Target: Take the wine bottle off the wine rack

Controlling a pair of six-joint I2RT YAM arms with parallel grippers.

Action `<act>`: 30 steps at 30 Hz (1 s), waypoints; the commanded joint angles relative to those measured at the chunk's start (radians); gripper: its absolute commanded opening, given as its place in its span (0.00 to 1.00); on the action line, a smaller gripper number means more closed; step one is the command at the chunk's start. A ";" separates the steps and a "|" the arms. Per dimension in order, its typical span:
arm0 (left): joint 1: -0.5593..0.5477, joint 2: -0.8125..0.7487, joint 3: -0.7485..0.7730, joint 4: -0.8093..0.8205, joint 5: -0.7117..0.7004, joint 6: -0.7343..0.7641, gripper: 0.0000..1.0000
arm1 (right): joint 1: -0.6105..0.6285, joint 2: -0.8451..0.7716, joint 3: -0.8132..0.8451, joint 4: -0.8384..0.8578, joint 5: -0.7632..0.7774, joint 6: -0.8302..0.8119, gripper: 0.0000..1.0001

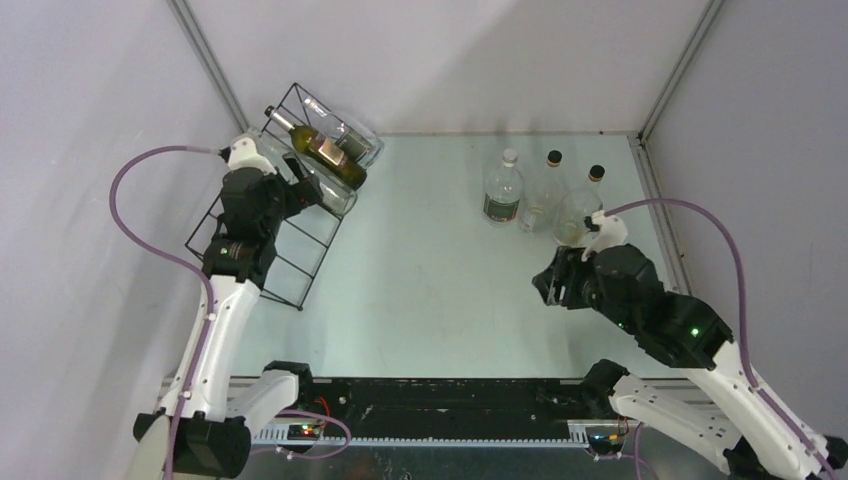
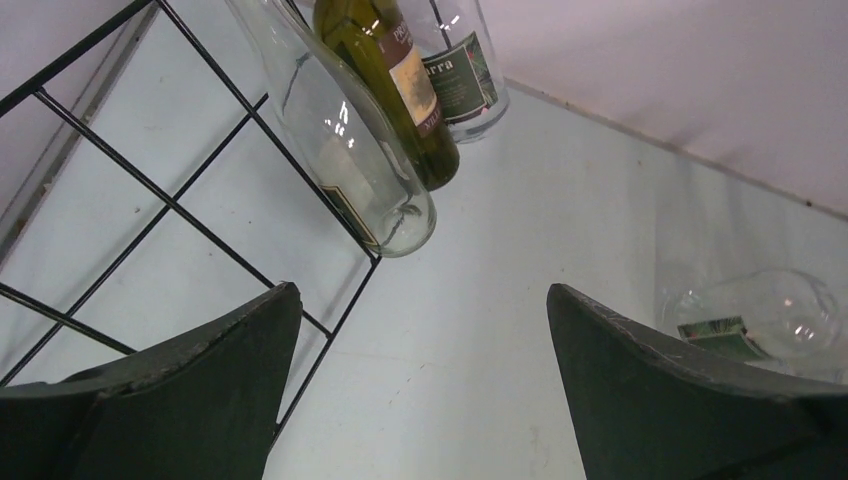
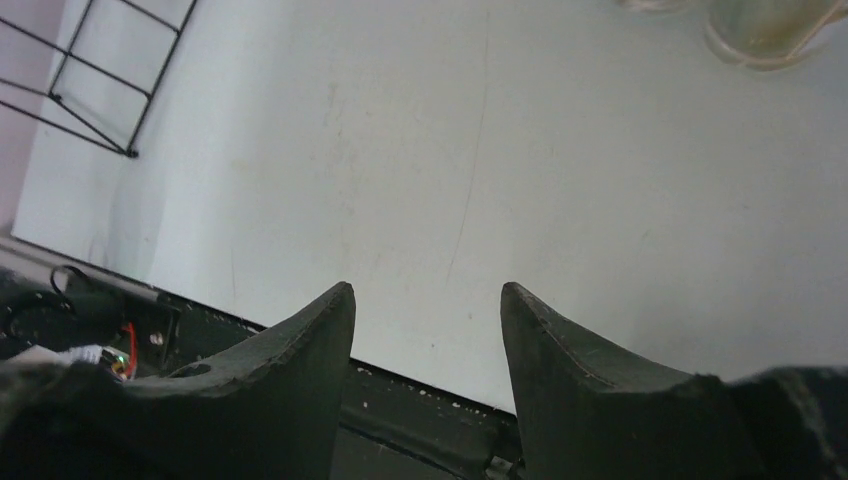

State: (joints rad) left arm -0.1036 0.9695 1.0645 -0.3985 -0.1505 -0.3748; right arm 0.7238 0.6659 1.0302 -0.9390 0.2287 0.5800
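**Left claw wide open at the rack, nothing grabbed yet**

The left gripper (image 2: 420, 295) was spread about as wide as it goes. Nothing sat between the fingers, just bare table (image 2: 480, 400) in the gap. It hung high right beside the wine rack (image 2: 170, 203), facing the base of the near clear bottle (image 2: 345, 150), close but not touching it.

That bottle lay on its side across the rack's wires, with its base poking past the rack's edge toward the open table. Right beside it lay the green wine bottle (image 2: 395, 85) with the tan label. Past that was a second clear bottle (image 2: 462, 65) with a dark label, also lying down. So all 3 were on the rack, over in the far left corner of the table by the wall. I couldn't tell from the wrist cam whether the bottles were actually touching each other.

The right gripper (image 3: 428, 292) was roughly half open and holding nothing, with only table showing between its fingers. It sat on the right side, well away from the rack.

Just beyond it, 3 bottles stood upright in a row at the far right. There was a white-capped bottle (image 1: 503, 188), a middle dark-capped bottle (image 1: 545, 190) and an end dark-capped bottle (image 1: 575, 215). The end one was nearest that arm.
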 commanded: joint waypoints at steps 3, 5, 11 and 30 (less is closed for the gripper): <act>0.082 0.078 0.082 0.118 0.070 -0.084 1.00 | 0.208 0.069 -0.038 0.062 0.171 0.123 0.58; 0.092 0.114 0.100 0.153 0.092 -0.089 1.00 | 0.256 0.091 -0.050 0.076 0.192 0.154 0.58; 0.136 0.244 0.164 0.186 0.063 -0.113 1.00 | 0.327 0.129 -0.108 0.125 0.207 0.207 0.59; 0.254 0.648 0.421 0.185 0.113 -0.209 0.85 | 0.330 0.191 -0.153 0.176 0.253 0.161 0.61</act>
State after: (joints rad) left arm 0.1474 1.5726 1.4094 -0.2268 -0.0479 -0.5732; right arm 1.0496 0.8436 0.8772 -0.7761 0.4294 0.7479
